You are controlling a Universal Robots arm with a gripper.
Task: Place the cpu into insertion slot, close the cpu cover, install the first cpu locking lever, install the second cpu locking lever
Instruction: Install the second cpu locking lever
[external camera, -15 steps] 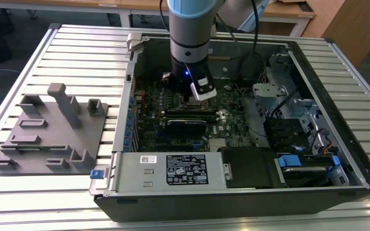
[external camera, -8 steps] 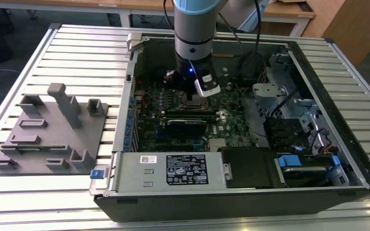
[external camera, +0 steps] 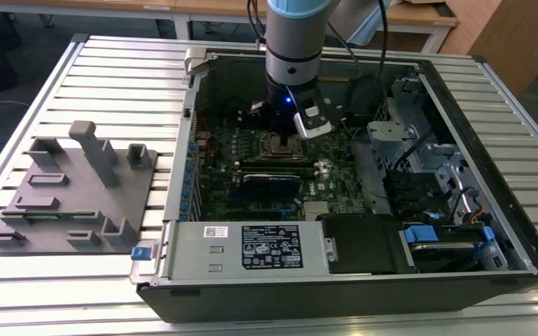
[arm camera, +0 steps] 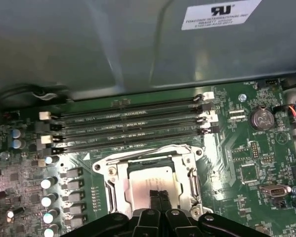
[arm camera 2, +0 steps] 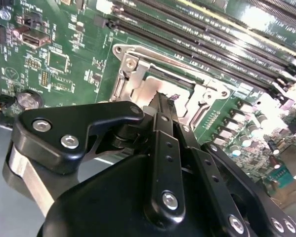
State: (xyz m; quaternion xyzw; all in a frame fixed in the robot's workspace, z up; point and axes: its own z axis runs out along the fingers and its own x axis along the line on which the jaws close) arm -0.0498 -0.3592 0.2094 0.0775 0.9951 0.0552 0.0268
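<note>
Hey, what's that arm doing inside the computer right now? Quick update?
Black gripper shut, fingertips down on the pale silvery square cpu. Cpu seated in the silver-rimmed square insertion slot. Nothing blocking; long black memory slots alongside.

White printed label (external camera: 272, 246) on the grey power supply box, white sticker (arm camera: 221, 13) on the case wall, print unreadable

This is a robotics lab or assembly test workshop. An open desktop computer case (external camera: 344, 175) lies on a ribbed aluminium counter (external camera: 110, 77) at the centre of the exterior view, its green motherboard (external camera: 250, 168) exposed under an industrial robot arm (external camera: 295, 42). At the left of the frame sits a grey moulded parts fixture (external camera: 68, 196). Wooden office desks (external camera: 409, 17) and grey floor fill the upper edge.
</note>
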